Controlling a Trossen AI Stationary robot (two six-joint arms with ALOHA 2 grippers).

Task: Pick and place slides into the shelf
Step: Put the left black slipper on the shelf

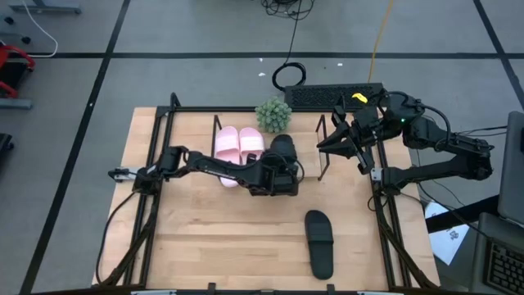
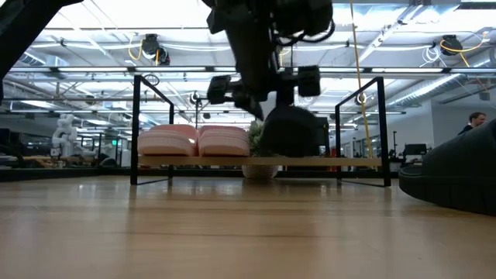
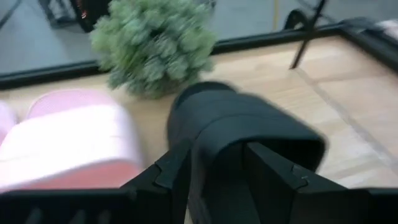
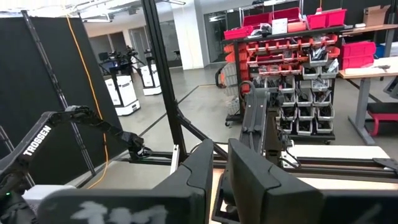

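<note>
My left gripper (image 1: 276,166) reaches from the table's left and is shut on one black slide (image 1: 283,149) over the shelf (image 2: 353,161). That slide is just right of the pink pair (image 1: 238,146), which lies side by side on the shelf board. The second black slide (image 1: 319,242) lies flat on the table near its front edge. My right gripper (image 1: 334,142) hangs raised beside the shelf's right end frame (image 1: 321,152), fingers partly open and holding nothing. My left gripper pinches the black slide between its two fingers (image 3: 176,169) at the end nearest the wrist, just behind the wide strap (image 3: 249,134). It comes from above, slanting from the table's near-left. The slide sits low at the shelf board; whether its sole rests on it, I cannot tell.
A small green plant (image 1: 273,115) stands right behind the shelf, close to the held slide. A black mat (image 1: 332,97) lies on the floor beyond the far edge. Dark rails run along the table's left and right sides. Bare tabletop shows between the shelf and the loose slide.
</note>
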